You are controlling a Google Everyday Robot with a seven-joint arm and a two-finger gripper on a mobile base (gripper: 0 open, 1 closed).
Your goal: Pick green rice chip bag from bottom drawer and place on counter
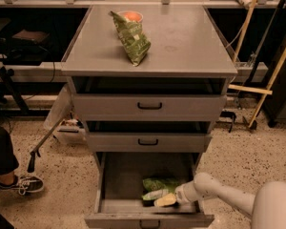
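Note:
The bottom drawer (115, 185) of the grey cabinet stands pulled open. The green rice chip bag (159, 187), bright green with a whitish label, lies inside it at the front right. My gripper (165, 200) reaches into the drawer from the right, low at the bag's front edge and touching it. The white arm (229, 202) comes in from the bottom right corner. The counter (181, 37) is the cabinet's flat grey top.
A darker olive-green long bag (131, 37) lies on the counter in front of an orange-filled cup (131, 16). The two upper drawers (149, 106) stand slightly open. A person's shoe (21, 184) and a stick (43, 142) are on the floor at left. Wooden poles (271, 75) lean at right.

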